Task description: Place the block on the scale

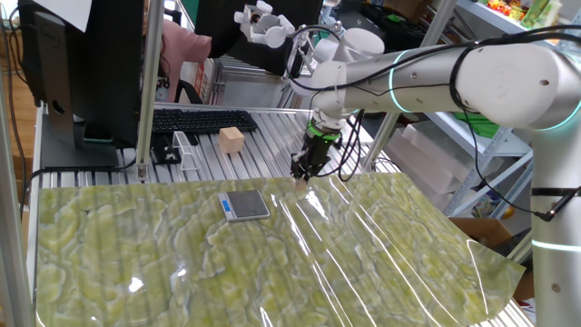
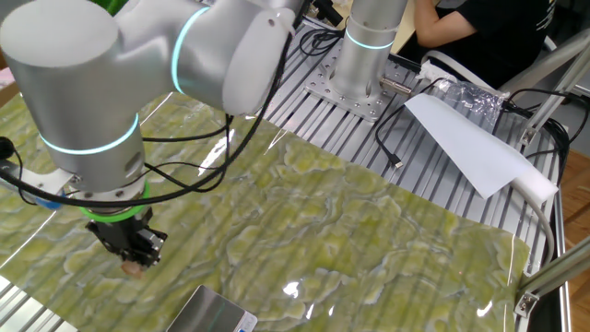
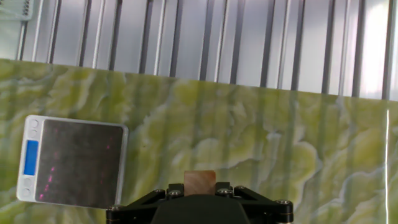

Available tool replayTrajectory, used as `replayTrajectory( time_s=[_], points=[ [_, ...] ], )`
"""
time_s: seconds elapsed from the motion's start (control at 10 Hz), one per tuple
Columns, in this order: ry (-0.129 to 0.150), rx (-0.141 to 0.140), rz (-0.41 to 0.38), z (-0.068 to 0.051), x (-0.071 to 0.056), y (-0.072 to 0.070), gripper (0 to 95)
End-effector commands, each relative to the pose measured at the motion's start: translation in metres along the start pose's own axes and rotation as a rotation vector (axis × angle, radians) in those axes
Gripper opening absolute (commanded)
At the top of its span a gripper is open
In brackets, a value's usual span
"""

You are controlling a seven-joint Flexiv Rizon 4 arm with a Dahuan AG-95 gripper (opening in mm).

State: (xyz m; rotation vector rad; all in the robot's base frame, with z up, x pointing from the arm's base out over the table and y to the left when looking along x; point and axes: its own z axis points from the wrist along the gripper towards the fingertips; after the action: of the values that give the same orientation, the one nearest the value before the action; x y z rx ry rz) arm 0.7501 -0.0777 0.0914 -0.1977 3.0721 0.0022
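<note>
The block is a tiny light-brown wooden cube held between my gripper's fingers. It also shows at the fingertips in one fixed view and in the other fixed view. My gripper is shut on it, a little above the green mat near its far edge. The scale, flat with a silver-grey platform and a blue strip, lies on the mat to the left of the gripper, apart from it. In the hand view the scale sits at lower left; in the other fixed view its corner shows at the bottom.
A larger pale wooden block stands on the slatted metal table behind the mat. A keyboard and a clear stand are at the back left. A white paper sheet lies on the table's far side.
</note>
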Motion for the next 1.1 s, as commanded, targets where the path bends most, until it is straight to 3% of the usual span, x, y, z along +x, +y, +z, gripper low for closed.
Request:
replayTrajectory(
  time_s=[0.1,1.1],
  points=[
    [-0.004,0.004,0.016,0.000,0.004,0.013,0.0],
    [0.002,0.002,0.072,-0.005,0.021,0.059,0.0]
  ],
)
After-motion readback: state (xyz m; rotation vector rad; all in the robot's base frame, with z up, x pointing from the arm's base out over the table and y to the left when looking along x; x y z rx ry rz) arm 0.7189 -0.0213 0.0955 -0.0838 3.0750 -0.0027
